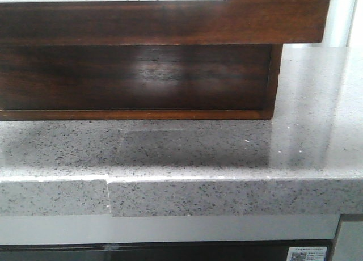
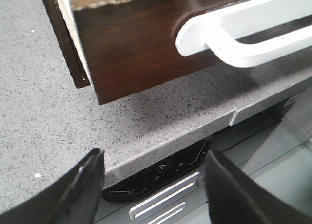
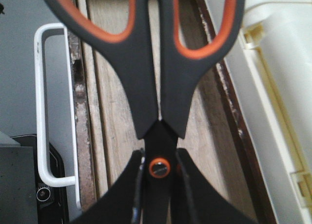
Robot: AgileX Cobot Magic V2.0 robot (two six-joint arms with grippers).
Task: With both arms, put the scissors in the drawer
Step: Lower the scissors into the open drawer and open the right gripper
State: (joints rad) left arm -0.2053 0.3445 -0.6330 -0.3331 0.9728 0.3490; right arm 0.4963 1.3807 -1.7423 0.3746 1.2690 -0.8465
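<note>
Speckled countertop (image 1: 227,147) — scissors (image 3: 158,87) above open drawer (image 3: 126,136).

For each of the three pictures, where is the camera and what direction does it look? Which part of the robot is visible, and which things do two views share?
Front view: low and level, facing the drawer front and the grey counter; no robot part shows.
Left wrist view: on the left arm, looking down at the drawer's front and white handle; the left gripper stands open and empty.
Right wrist view: above the open drawer, looking down inside; the right gripper holds the scissors.
Shared: both wrist views show the drawer and its handle.
</note>
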